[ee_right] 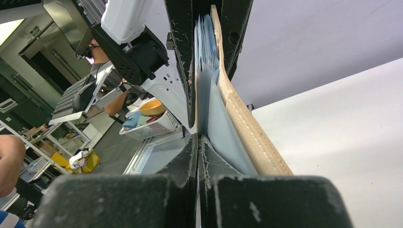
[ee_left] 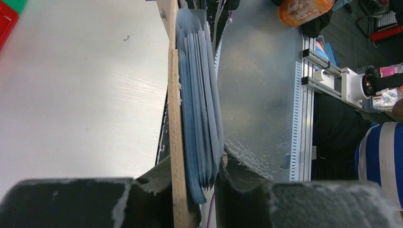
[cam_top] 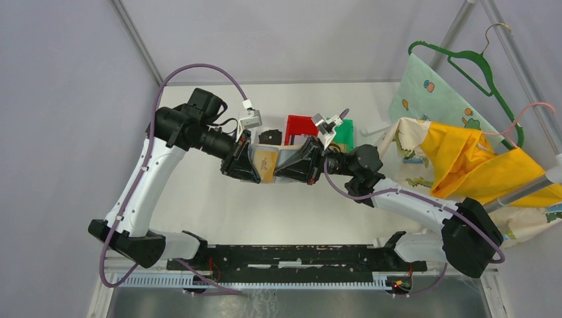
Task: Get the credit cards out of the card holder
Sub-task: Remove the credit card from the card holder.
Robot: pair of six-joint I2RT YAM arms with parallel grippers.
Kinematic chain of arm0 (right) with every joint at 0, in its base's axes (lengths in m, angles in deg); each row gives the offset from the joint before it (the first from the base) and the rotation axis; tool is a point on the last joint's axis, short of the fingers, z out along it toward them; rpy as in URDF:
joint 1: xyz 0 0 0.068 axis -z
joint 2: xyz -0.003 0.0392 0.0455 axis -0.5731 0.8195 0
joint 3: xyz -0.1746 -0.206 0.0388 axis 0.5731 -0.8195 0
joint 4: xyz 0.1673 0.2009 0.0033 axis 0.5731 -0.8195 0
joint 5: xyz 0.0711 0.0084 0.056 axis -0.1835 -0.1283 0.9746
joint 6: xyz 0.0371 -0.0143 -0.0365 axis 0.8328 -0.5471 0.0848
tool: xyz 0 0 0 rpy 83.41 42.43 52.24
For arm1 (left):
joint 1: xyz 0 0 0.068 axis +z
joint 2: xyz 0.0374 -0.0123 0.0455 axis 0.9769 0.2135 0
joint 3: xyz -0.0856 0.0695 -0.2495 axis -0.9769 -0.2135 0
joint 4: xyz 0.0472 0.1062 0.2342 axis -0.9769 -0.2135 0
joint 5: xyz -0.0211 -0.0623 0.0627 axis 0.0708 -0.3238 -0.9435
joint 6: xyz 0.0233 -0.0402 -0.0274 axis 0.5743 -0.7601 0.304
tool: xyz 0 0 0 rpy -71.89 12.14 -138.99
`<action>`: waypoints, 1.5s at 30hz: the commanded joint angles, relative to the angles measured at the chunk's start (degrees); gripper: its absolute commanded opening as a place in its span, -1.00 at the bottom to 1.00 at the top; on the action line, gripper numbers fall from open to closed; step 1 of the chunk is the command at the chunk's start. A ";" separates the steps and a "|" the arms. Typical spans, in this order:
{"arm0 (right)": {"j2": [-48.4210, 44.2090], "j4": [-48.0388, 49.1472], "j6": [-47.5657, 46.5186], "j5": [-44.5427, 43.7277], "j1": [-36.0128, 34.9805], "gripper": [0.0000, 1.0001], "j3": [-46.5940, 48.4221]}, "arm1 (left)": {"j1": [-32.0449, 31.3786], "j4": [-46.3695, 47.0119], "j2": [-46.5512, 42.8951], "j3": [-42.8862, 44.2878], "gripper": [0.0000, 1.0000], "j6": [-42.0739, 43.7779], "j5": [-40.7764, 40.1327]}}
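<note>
Tan holder [cam_top: 267,164] clamped in left gripper [ee_left: 194,168]; right gripper [ee_right: 197,145] clenched tight at its opposite end, grasp unconfirmed.

Near side of the table [cam_top: 219,212] is wide open. Card holder [cam_top: 267,163] bars the middle. Red bin [cam_top: 299,124] and green bin [cam_top: 344,132] sit close behind, cloth [cam_top: 464,159] off right.

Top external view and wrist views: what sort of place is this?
Probably a robotics lab test cell: the left arm and right arm stand at a white table between grey screens, with aluminium framing, a storage basket and a person beyond.
</note>
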 commanded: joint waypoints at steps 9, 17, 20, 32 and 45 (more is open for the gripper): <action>-0.40 1.60 -0.25 -0.74 0.22 -0.75 -0.28 | -0.33 0.77 -0.58 3.12 -0.62 -0.17 2.05; 1.85 2.14 1.18 -3.12 -0.59 -0.14 2.35 | -0.33 2.35 0.07 -0.29 -0.66 -2.10 0.83; 2.16 -2.05 -1.38 -4.90 -1.38 -0.15 3.64 | -0.33 5.19 -1.02 -1.08 -0.55 -4.25 -0.13; 3.57 -2.50 -1.96 -12.62 -3.74 -0.68 3.52 | -0.33 5.49 -3.72 -2.64 -0.27 -2.50 1.73; 0.38 2.20 0.15 -11.29 -3.74 -0.96 -1.64 | -0.32 4.83 -4.35 -2.06 -0.09 -0.92 4.73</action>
